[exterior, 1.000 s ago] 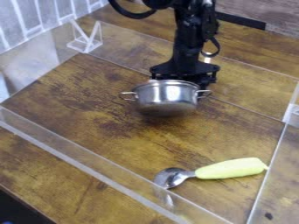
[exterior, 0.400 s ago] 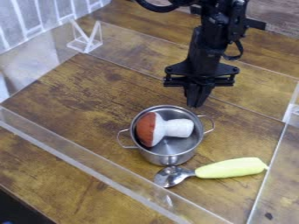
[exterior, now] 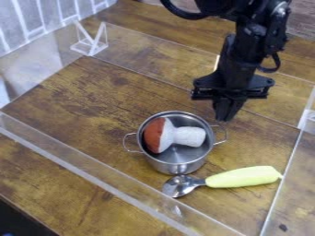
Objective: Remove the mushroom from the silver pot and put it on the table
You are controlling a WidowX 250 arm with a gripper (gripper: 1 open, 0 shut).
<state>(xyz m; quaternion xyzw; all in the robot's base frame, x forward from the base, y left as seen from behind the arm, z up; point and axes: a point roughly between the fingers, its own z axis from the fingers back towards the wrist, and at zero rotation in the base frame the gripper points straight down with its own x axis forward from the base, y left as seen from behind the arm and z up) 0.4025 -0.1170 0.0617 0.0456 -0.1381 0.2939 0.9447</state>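
At the seven o'clock side of the gripper (exterior: 226, 117), we list one silver pot (exterior: 176, 161), handled, with the mushroom (exterior: 175, 136) lying inside on its side, red cap toward nine o'clock, white stem toward three. Since the earlier frame, pot and mushroom keep their places beside the spoon (exterior: 224, 180) on the table (exterior: 87, 111), while the arm (exterior: 250, 55) has shifted toward four o'clock. We record the gripper as closed, beyond the pot's one o'clock rim, the mushroom outside its grasp.
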